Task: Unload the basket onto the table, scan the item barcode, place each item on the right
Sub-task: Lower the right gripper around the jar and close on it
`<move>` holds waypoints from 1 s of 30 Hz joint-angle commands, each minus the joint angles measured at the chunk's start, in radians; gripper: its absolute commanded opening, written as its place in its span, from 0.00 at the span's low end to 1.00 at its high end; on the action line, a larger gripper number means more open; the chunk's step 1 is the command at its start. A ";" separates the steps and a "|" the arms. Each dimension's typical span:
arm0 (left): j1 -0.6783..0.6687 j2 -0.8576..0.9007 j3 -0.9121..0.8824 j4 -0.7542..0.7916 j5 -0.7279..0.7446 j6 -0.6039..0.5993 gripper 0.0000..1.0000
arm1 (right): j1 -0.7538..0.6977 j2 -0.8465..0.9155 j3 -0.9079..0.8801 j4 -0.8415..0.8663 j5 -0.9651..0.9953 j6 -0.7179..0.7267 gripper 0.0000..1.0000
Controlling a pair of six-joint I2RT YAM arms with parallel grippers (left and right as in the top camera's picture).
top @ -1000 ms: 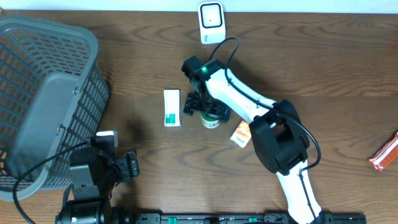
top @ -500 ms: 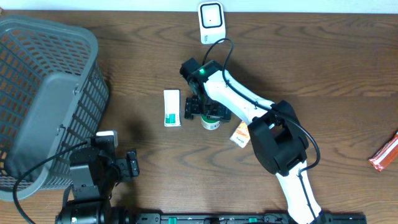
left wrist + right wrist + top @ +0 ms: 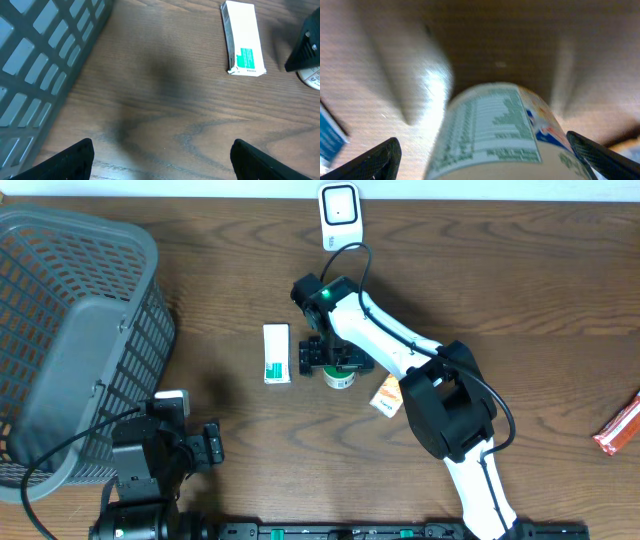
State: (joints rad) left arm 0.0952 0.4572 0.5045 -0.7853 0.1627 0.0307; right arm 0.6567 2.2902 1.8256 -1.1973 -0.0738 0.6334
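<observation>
The small round tub [image 3: 492, 125] sits on the counter [image 3: 520, 270] between the spread fingers of the right gripper [image 3: 331, 360] — not yet pinched. Probably light, thin-walled and slick — grip mid-body gently, leaving the printed label exposed.

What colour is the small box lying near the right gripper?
The box is white with a green patch at one end, clearest in the left wrist view.

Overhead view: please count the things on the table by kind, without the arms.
Basket: 1
Scanner: 1
White-and-green box: 1
Round container: 1
Packets: 2
Total: 6
</observation>
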 commanded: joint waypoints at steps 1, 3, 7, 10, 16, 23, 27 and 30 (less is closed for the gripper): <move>-0.002 -0.002 0.000 0.000 0.009 0.014 0.88 | 0.005 0.040 -0.025 0.006 -0.006 -0.022 0.99; -0.002 -0.002 0.000 0.000 0.009 0.014 0.88 | 0.009 0.040 -0.025 0.012 -0.004 -0.022 0.99; -0.002 -0.002 0.000 0.000 0.009 0.014 0.88 | 0.017 0.040 -0.026 0.007 0.006 -0.024 0.99; -0.002 -0.002 0.000 0.000 0.009 0.014 0.88 | 0.026 0.040 -0.026 0.003 0.013 -0.039 0.86; -0.002 -0.002 0.000 0.000 0.009 0.014 0.88 | 0.036 0.040 -0.026 -0.024 0.016 -0.052 0.63; -0.002 -0.002 0.000 0.000 0.009 0.014 0.88 | 0.036 0.040 -0.026 -0.047 0.012 -0.051 0.64; -0.002 -0.002 0.000 0.000 0.009 0.014 0.88 | 0.036 0.038 -0.026 -0.041 0.013 -0.066 0.65; -0.002 -0.002 0.000 0.000 0.009 0.014 0.88 | 0.031 0.038 -0.010 -0.030 0.013 -0.137 0.65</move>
State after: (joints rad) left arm 0.0952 0.4572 0.5045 -0.7853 0.1627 0.0307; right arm 0.6876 2.2902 1.8244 -1.2320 -0.0559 0.5655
